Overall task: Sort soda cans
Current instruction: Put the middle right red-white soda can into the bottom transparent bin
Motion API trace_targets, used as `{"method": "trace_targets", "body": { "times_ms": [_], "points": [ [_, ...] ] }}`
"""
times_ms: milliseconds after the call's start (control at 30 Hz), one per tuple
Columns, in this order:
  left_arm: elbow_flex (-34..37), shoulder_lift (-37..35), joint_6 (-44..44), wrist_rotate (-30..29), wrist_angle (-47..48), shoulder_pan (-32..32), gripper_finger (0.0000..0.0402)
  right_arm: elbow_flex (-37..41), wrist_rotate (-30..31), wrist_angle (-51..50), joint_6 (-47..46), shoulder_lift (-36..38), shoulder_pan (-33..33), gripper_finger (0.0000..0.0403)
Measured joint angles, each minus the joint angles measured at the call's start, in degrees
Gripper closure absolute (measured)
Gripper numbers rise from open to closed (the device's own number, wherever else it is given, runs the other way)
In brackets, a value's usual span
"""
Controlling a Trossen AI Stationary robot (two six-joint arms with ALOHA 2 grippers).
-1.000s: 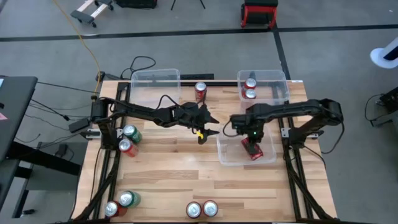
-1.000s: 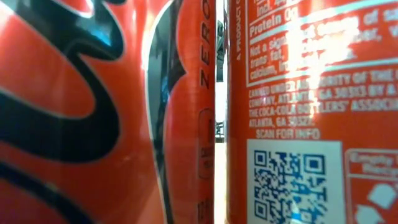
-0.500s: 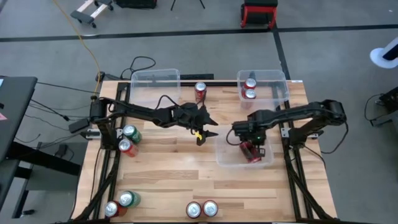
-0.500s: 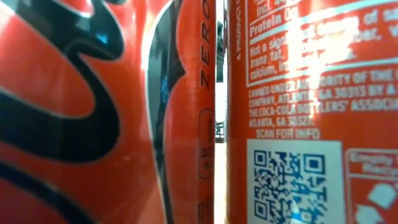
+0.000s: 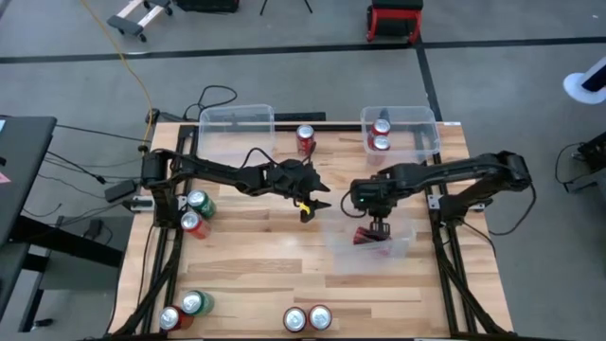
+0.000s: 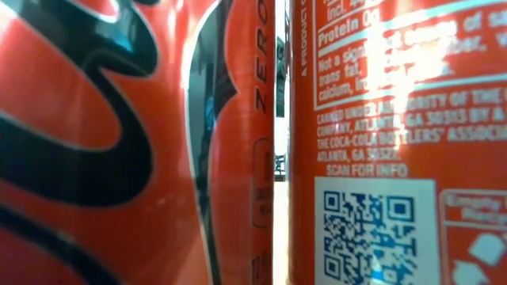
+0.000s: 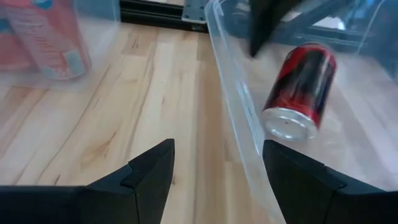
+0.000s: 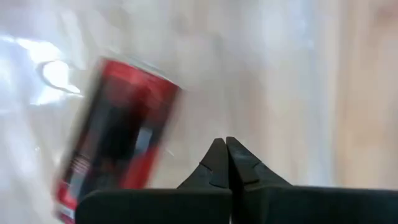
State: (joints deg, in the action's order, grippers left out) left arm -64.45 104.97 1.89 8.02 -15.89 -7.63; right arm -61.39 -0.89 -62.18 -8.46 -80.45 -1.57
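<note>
A red soda can (image 5: 369, 236) lies on its side inside a clear bin (image 5: 341, 248) right of the table's middle. In the left wrist view the can (image 7: 298, 87) shows its silver top. My right gripper (image 5: 375, 220) is shut, its tips (image 8: 227, 146) down inside the bin beside the can (image 8: 115, 146). My left gripper (image 5: 319, 201) hovers open just left of that bin, with the bin's wall (image 7: 239, 118) running between its fingers (image 7: 149, 171) farther off. Other cans stand upright on the table. My right gripper's shut fingers (image 7: 264, 28) point down into the clear bin from above, right beside the lying can. I cannot tell whether they touch the can or the bin's floor.
A far-right bin (image 5: 421, 133) holds two red cans (image 5: 382, 135). A far-left bin (image 5: 237, 123) stands beside a red can (image 5: 305, 139). Green and red cans stand at the left edge (image 5: 196, 212) and near-left corner (image 5: 183, 310). Two red cans (image 5: 308, 318) at the near edge fill the low view (image 6: 135, 142).
My right gripper has moved slightly toward the table's left inside the bin. The red can has turned and now lies crosswise, nearer the bin's left part. The bin has slid a little toward the near edge and turned slightly.
</note>
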Motion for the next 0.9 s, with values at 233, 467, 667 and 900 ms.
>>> {"method": "trace_targets", "body": {
  "times_ms": [233,467,667,900],
  "points": [
    [-0.1,-0.07,0.02,0.1,-1.09,-0.01,0.0162,-4.16,2.24,-6.11,-7.75,8.69,-1.65,0.0393],
    [-1.45,-2.17,-1.87,-0.01,-0.16,0.3,0.0162,-5.65,1.95,-5.37,-14.53,19.59,-7.77,0.0311],
    [-1.92,-6.06,-4.42,0.0,0.43,1.23,0.0162,-4.48,12.0,-8.63,-25.87,21.48,-13.57,0.0219],
    [-1.92,-7.58,-4.41,0.11,1.29,2.13,0.0162,-0.33,16.03,-6.35,-22.44,17.36,-12.16,0.0169]
  ]
}}
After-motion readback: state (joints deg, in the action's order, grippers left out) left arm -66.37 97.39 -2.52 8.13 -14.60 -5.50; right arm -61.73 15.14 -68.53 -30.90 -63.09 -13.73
